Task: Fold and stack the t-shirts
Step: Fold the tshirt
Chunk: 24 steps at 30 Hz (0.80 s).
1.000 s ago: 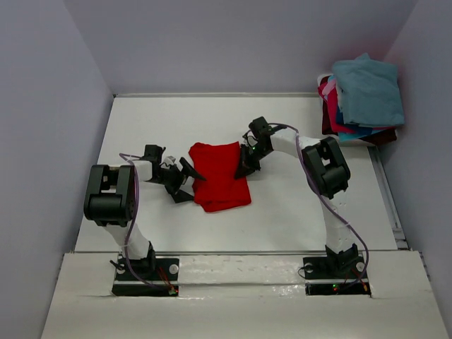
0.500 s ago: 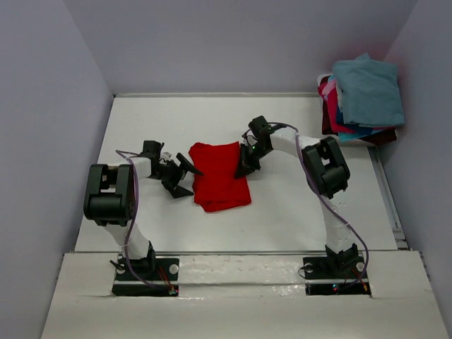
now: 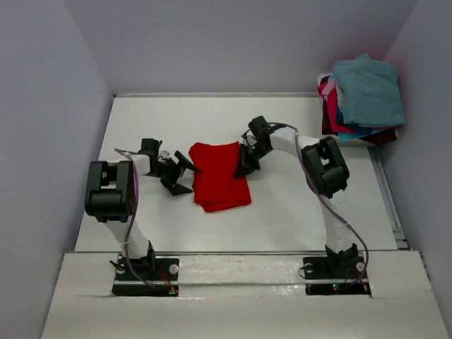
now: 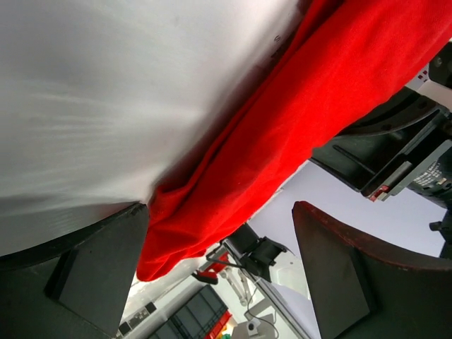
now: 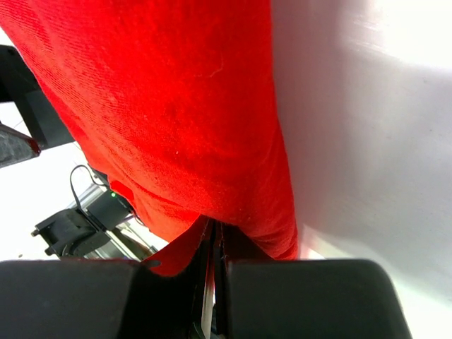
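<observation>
Task thing: the red t-shirt [image 3: 220, 176] lies flat as a rough folded rectangle on the worktop [image 3: 296, 212], between the two arms.
Other shirts: the stack of shirts [image 3: 361, 99], teal-blue on top, sits well beyond the red t-shirt and to its right, in the far corner.
Right grip: the right end effector [image 3: 245, 164] is at the red t-shirt's right edge, clenched on a pinch of red cloth that runs into its closed fingers in the wrist view.
Left grip: the left end effector [image 3: 181, 174] is just beside the red t-shirt's left edge, released, its fingers spread wide, with the hem lying across the gap ungripped.
Right arm pose: elbow raised to the right of the red t-shirt, forearm sloping down and leftward, wrist low over the cloth.
Left arm pose: elbow high to the left of the red t-shirt, forearm low and reaching toward its edge.
Step in hand: probably taking hold of both sides.
Doing it well: slide the lower left finger under every layer before closing, then raise both sides evenly so the fold keeps its shape.
</observation>
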### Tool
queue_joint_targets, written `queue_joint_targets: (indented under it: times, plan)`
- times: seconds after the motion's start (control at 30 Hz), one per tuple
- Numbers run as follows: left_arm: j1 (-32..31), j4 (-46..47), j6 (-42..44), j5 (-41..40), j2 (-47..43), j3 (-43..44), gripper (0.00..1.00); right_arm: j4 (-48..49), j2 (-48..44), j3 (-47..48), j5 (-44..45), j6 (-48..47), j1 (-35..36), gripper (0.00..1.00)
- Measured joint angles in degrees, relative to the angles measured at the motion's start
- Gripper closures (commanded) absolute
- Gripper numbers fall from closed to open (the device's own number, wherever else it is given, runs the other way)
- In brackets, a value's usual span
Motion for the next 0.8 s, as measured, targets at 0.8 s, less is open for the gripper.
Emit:
queue_joint_targets:
  times: [0.8]
  plan:
    - [-0.6,-4.5,14.1,6.3,6.1,7.4,0.01,-0.5,1.0,1.2,-1.2,-0.2,0.0,0.93]
